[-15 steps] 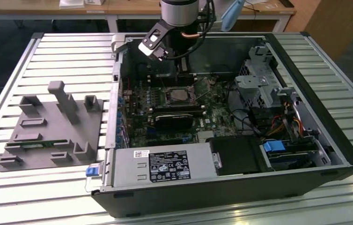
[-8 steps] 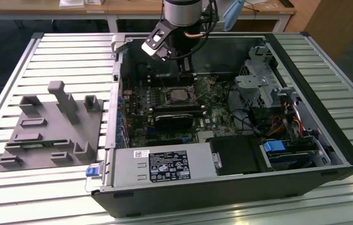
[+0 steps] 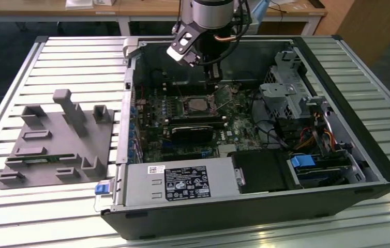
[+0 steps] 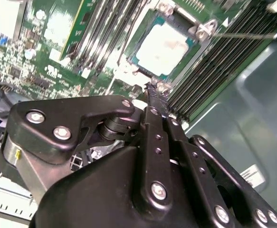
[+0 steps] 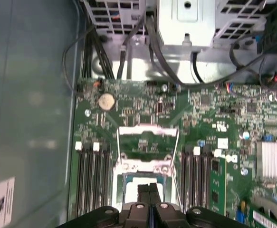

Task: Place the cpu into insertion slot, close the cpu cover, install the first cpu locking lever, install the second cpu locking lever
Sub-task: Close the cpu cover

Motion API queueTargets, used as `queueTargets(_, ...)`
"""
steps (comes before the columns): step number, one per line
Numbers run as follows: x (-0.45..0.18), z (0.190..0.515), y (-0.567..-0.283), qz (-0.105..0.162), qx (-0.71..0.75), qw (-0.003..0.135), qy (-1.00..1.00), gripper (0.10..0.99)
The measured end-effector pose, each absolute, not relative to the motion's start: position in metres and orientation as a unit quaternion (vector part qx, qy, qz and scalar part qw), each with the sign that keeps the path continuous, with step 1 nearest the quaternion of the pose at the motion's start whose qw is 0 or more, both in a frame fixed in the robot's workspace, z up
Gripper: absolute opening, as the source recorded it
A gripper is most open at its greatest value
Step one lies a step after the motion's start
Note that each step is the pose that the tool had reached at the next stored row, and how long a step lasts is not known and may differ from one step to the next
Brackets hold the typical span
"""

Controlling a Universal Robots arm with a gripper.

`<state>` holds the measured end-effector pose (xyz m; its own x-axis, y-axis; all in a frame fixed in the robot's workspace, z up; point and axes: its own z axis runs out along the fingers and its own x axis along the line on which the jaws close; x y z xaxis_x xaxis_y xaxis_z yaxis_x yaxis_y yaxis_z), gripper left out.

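Cpu (image 4: 164,47) sat in slot (image 3: 183,105), cover (image 5: 148,129) tipped up open beside it, and my gripper (image 5: 149,187) hung just over the chip with fingers (image 5: 144,194) pressed together, nothing held between them.

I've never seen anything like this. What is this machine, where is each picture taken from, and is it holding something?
It is a robot arm with a gripper, a two-fingered hand. The exterior view comes from a camera standing off the arm; both wrist views come from cameras riding on the arm, looking along the gripper. On the slatted table lie an open computer case and a grey holder block. The arm reaches down into the case. The cpu, a silver square chip, already sits in the insertion slot. The cpu cover, a metal frame, is flipped open. The gripper's fingers look shut and hold nothing, close by the slot.
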<state>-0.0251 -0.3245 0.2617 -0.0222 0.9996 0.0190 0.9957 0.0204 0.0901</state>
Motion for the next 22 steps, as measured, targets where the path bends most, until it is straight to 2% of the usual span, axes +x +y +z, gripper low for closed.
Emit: queueTargets(22,0.04,0.262,-0.324,0.039,0.699,0.025,0.714,0.102)
